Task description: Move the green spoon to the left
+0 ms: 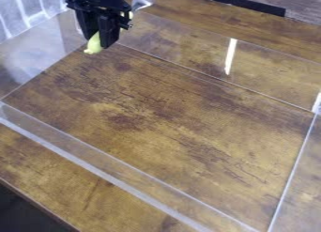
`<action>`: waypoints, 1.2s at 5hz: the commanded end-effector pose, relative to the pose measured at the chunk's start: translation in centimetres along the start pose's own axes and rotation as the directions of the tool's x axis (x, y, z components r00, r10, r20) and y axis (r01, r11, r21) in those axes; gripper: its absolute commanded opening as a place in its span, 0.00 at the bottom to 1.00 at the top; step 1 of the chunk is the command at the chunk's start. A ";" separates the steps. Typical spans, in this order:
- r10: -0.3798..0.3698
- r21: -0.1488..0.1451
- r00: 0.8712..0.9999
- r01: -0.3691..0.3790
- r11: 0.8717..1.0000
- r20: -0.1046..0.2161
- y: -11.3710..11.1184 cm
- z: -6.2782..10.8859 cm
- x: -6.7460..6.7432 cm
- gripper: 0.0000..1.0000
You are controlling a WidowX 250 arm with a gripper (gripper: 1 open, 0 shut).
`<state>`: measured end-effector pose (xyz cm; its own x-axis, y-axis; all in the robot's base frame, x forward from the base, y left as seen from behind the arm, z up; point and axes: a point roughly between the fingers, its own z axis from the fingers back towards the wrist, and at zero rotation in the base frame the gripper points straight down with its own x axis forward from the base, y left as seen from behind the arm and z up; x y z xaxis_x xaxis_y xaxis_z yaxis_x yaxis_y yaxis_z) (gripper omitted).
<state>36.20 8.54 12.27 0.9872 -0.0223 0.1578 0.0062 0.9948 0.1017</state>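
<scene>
And there's the hand [97, 33], clenched around the green spoon [94, 43], up at the far left corner of the clear-walled tray [163, 112] on the wooden bench [94, 193]!

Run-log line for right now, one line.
tool: shut on green spoon | place: tray's far-left corner | release: not yet

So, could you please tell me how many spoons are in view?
1: the green spoon, its yellow-green handle showing just below the gripper, which may hide others.
</scene>
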 end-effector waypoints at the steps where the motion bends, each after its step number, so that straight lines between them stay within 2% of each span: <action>1: 0.029 0.014 0.998 -0.029 0.999 0.048 1.7 1.2 0.5 1.00; 2: 0.039 0.011 0.998 -0.040 0.999 0.042 3.1 0.7 0.6 0.00; 3: 0.039 -0.003 0.999 -0.039 0.999 0.026 3.7 0.1 0.5 1.00; 4: 0.039 -0.020 0.999 -0.038 0.999 0.016 4.2 0.6 0.7 1.00; 6: 0.043 -0.057 0.999 -0.044 0.997 -0.030 4.7 -2.2 0.2 1.00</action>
<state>36.37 12.60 8.40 0.9976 0.0139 0.0672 -0.0151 0.9998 0.0164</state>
